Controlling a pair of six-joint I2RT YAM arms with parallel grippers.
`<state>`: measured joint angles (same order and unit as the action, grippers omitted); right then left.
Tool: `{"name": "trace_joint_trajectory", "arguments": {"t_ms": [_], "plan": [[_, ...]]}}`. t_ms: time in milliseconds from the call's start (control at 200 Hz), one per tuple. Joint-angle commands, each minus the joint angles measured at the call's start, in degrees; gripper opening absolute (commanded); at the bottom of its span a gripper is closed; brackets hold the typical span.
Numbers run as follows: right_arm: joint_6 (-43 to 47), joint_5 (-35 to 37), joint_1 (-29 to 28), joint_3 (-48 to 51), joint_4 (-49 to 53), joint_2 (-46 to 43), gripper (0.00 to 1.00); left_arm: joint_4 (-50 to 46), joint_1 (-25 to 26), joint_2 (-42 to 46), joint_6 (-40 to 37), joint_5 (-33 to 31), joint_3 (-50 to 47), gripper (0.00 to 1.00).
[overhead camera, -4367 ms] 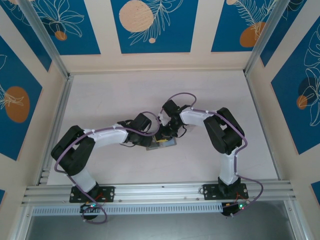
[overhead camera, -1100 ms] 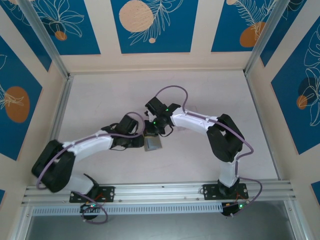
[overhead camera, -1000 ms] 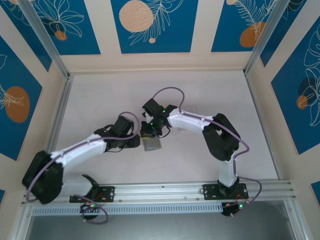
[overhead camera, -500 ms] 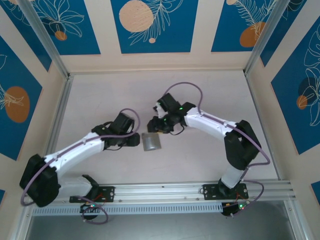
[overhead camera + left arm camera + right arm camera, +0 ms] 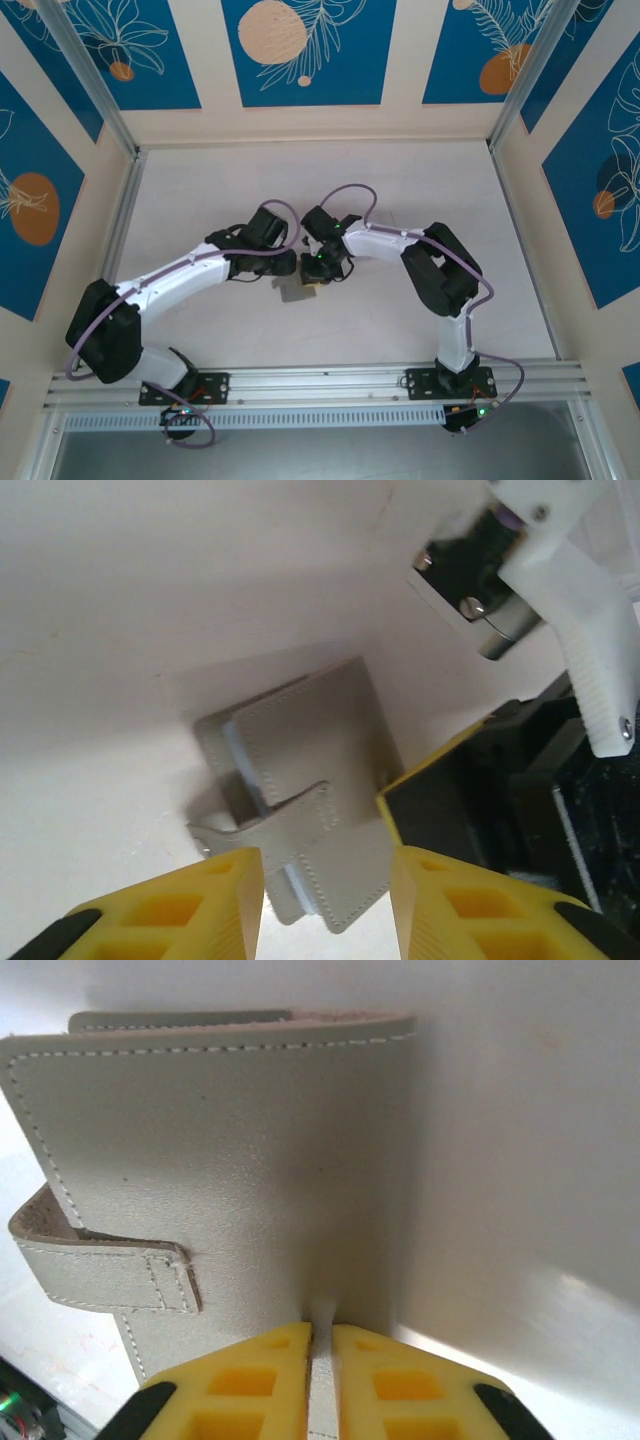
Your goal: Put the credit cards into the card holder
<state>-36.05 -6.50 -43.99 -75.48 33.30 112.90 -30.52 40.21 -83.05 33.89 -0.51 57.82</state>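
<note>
1. The white bench carries the job. Both robot arms reach in and meet near its middle.
2. The grey card holder lies flat on the bench, right between the two tools.
3. The right tool has its yellow fingers pressed almost together. They are over the card holder and pinch nothing.
4. The left tool has its yellow fingers apart. It is just beside the card holder and grips nothing.
5. A pale blue edge of a credit card peeks out from inside the folded holder. So at least one card looks tucked in. I cannot tell how many are inside.
6. The little strap wraps around the side and looks closed down.
7. I think the job is close to its end. What may be left is pushing the card fully in.
8. White stitching runs along the edges of the holder. I can read no words, brand or label on it.
</note>
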Motion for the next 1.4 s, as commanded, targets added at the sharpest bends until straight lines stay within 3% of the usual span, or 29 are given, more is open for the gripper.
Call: {"name": "trace_joint_trajectory", "arguments": {"t_ms": [0,240,745,1040,1170,1255,1396], "plan": [[1.1,4.0,-1.6,-1.5,3.2,2.9,0.20,-1.3,1.4,-4.0,-1.9,1.4,1.2,0.37],[1.4,2.4,-0.6,-0.3,3.4,1.2,0.26,0.4,1.1,-7.6,0.1,-2.9,-3.9,0.28],[2.1,-10.1,4.9,4.8,-4.8,-3.1,0.44,4.9,0.7,-10.5,0.4,-5.3,-12.6,0.25],[-0.3,-19.7,4.6,5.3,-13.5,0.8,0.46,7.4,0.5,-11.9,0.4,-4.4,-15.2,0.25],[-1.4,-21.9,3.4,4.3,-15.0,2.4,0.42,8.5,0.5,-11.5,0.6,-3.6,-15.8,0.25],[-2.0,-22.5,2.9,4.0,-15.4,3.3,0.35,9.0,0.5,-10.6,0.5,-3.0,-15.9,0.25],[-2.4,-20.1,2.9,5.4,-14.7,0.2,0.07,8.5,0.5,-8.4,0.2,-2.2,-15.4,0.26]]}}
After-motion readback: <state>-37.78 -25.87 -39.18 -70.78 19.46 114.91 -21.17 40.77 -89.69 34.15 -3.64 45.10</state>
